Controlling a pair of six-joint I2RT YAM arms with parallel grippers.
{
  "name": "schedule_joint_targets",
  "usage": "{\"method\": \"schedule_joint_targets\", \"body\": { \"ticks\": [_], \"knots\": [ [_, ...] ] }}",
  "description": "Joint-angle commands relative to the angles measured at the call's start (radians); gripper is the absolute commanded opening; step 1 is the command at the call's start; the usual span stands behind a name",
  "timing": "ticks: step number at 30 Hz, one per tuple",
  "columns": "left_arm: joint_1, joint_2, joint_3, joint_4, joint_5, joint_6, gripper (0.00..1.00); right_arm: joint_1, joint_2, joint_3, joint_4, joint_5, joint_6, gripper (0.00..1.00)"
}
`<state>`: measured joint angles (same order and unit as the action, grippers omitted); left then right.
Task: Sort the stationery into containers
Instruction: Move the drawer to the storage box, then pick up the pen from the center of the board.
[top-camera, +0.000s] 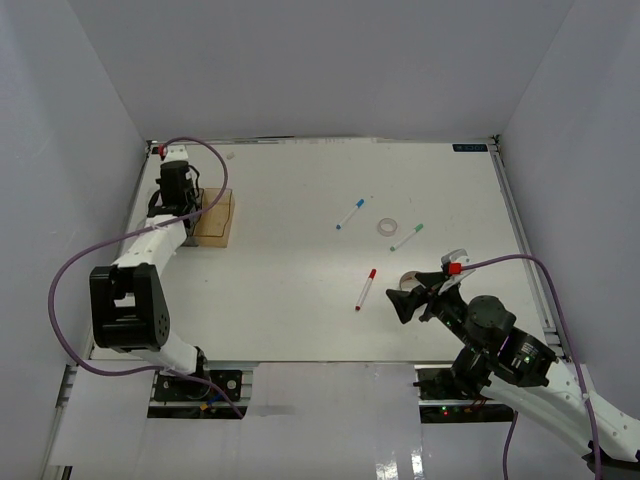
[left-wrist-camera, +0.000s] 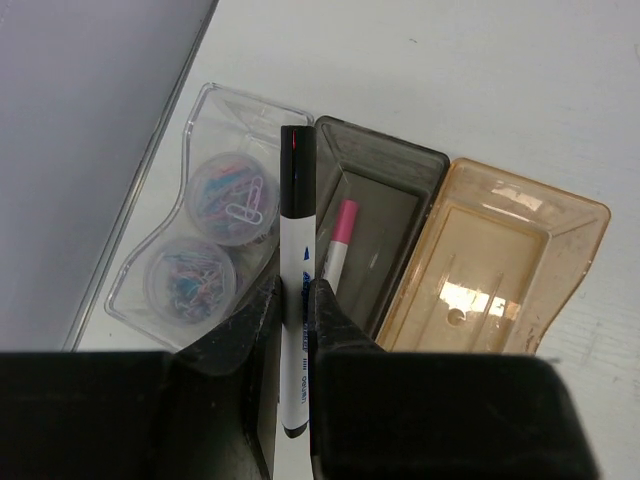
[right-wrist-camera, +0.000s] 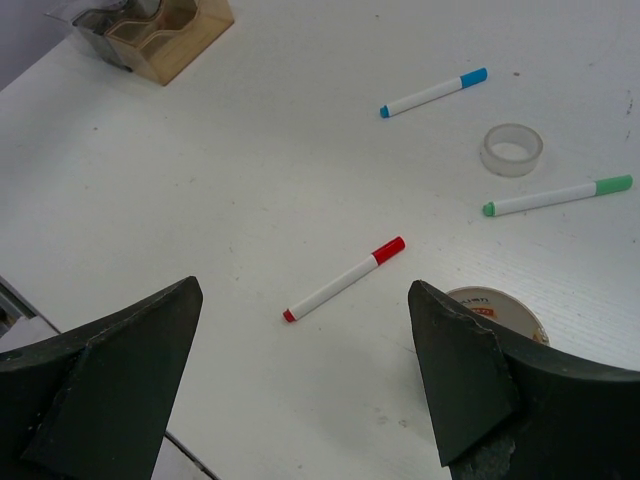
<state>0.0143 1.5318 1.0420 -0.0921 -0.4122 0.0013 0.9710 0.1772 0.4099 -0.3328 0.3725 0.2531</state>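
My left gripper (left-wrist-camera: 297, 290) is shut on a black-capped marker (left-wrist-camera: 297, 190), holding it over the edge between the clear bin (left-wrist-camera: 215, 110) and the smoky grey bin (left-wrist-camera: 390, 170). Two jars (left-wrist-camera: 232, 198) of paper clips lie in the clear bin. In the grey bin lies a pink-capped marker (left-wrist-camera: 338, 245). The amber bin (left-wrist-camera: 560, 210) holds nothing. My right gripper (right-wrist-camera: 300, 295) hangs open above the table near the red marker (right-wrist-camera: 345, 278). The blue marker (right-wrist-camera: 432, 92), the green marker (right-wrist-camera: 557, 196) and a tape roll (right-wrist-camera: 512, 149) lie beyond it. A second tape roll (right-wrist-camera: 480, 303) shows partly behind my right finger.
The bins (top-camera: 215, 217) stand at the table's far left, close to the left wall (top-camera: 60, 150), with my left gripper (top-camera: 178, 195) above them. The loose stationery lies right of centre, around the red marker (top-camera: 366, 289). My right gripper (top-camera: 408, 300) is near the front edge.
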Motion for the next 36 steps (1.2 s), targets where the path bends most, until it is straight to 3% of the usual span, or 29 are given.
{"method": "schedule_joint_targets", "body": {
  "ticks": [1,4,9,17,25,31,36],
  "knots": [
    [0.039,-0.001,0.006,0.083,0.047,0.052,0.03,0.008,0.010,-0.006,0.061,-0.035,-0.018,0.90],
    [0.050,0.043,0.004,0.084,0.059,0.049,0.07,0.008,0.010,-0.005,0.063,-0.035,-0.018,0.90],
    [0.056,0.088,-0.034,0.138,0.070,0.062,0.22,0.009,0.004,-0.008,0.063,-0.034,-0.018,0.90],
    [0.056,0.070,-0.108,0.206,0.101,0.078,0.24,0.008,0.016,-0.008,0.066,-0.035,-0.018,0.90],
    [0.056,0.051,-0.086,0.173,0.110,0.048,0.60,0.009,0.018,-0.008,0.064,-0.034,-0.018,0.90],
    [0.047,-0.044,-0.062,0.097,0.154,-0.049,0.73,0.008,0.022,-0.008,0.064,-0.021,-0.017,0.90],
    [-0.069,-0.160,-0.043,-0.056,0.239,-0.153,0.83,0.008,0.038,-0.005,0.061,0.003,-0.011,0.90]
  ]
}}
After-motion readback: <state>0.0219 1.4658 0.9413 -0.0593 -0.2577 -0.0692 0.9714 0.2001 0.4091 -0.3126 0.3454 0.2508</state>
